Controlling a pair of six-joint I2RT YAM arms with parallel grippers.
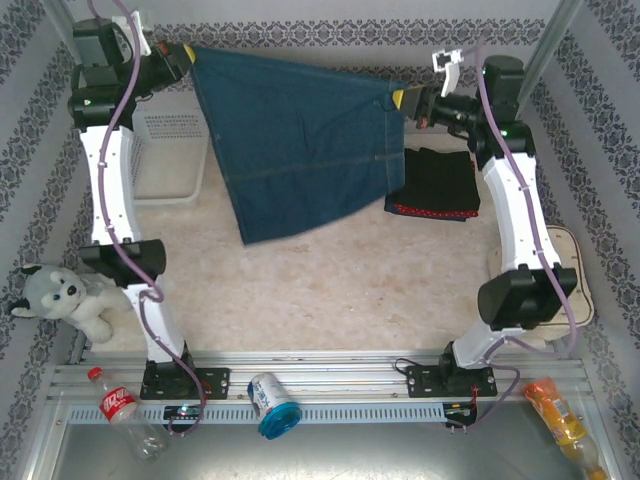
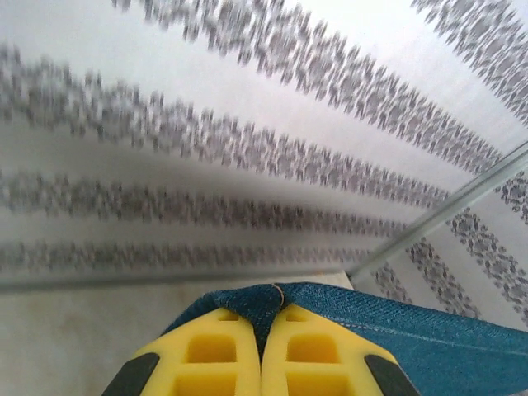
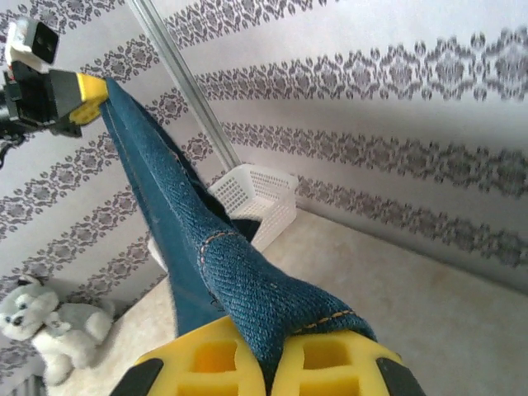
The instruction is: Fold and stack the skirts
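Hanging over the worktop (image 1: 330,290), a denim skirt (image 1: 300,140) is being clamped at both top corners by the left pincer (image 1: 185,52) and right pincer (image 1: 400,98), partly screening a white mesh basket (image 1: 170,150) on its left. Right of it, a black skirt (image 1: 440,178) is lying folded on a red dotted skirt (image 1: 430,210).

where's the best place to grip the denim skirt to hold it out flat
By its two upper corners, each pinched from its outer side, as the left gripper and right gripper do: the denim skirt hangs spread between them, hem free below.
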